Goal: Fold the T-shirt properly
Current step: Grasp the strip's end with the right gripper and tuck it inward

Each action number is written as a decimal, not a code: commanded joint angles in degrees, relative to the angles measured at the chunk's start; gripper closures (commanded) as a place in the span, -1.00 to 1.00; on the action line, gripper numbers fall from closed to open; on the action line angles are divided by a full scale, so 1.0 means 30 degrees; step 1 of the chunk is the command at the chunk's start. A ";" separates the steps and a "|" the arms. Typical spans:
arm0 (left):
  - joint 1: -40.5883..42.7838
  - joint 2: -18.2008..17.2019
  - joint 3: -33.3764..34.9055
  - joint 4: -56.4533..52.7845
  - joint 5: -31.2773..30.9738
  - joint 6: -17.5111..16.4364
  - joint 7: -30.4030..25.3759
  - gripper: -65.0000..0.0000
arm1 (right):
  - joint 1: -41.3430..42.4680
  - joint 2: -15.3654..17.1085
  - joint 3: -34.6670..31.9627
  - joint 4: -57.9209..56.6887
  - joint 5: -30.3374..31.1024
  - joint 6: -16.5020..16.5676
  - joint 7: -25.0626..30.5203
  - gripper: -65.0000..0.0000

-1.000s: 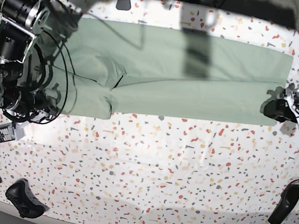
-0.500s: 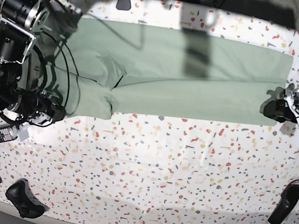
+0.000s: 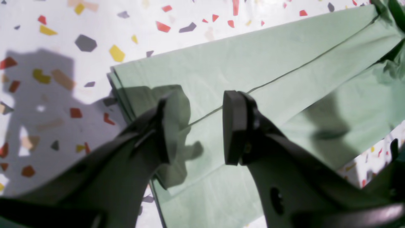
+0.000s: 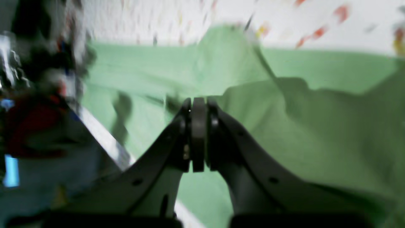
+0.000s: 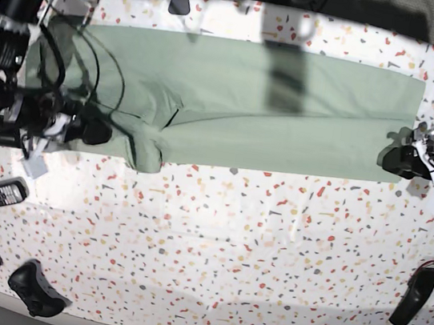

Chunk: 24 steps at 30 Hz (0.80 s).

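Close to the lens of the right wrist camera, the right gripper (image 4: pixel 198 109) has its dark fingers pressed flat together with no gap; whether any cloth is pinched between them cannot be told, since the picture is blurred. Just beyond its tips lies the pale sage-green cloth T-shirt (image 4: pixel 316 126), rumpled into a raised ridge there. In the left wrist view the left gripper (image 3: pixel 197 125) stands with its black fingers (image 3: pixel 232 126) partway apart and nothing between them, hovering over the shirt's straight end — the stacked layers of that edge show beside it, and a long fold line runs away across the cloth. Seen from the base camera, the T-shirt (image 5: pixel 289 112) lies as a long folded band across the far part of the white speckled terrazzo-pattern table (image 5: pixel 228 253). The left gripper (image 5: pixel 399 160) sits at the shirt's right end, the right gripper (image 5: pixel 96 131) at its bunched left end. Well apart from the shirt, near the table's front edge, a black game controller (image 5: pixel 36 289) lies to the left.
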 commanded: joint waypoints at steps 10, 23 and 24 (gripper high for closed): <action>-0.0321 -0.0372 -0.0153 0.0321 -0.0240 -0.0058 -0.0284 0.35 | -0.5901 0.0452 0.3381 0.6258 0.0546 0.0099 0.0199 1.00; -0.0321 -0.0379 -0.0153 0.0321 -0.0233 -0.0058 -0.0284 0.35 | -0.7300 0.0459 0.5727 0.6244 -0.3606 0.0099 0.1290 1.00; -0.0321 -0.0379 -0.0153 0.0321 -0.0233 -0.0058 -0.0284 0.35 | -0.7293 0.0459 0.5727 0.6244 -0.4248 0.0099 0.1574 1.00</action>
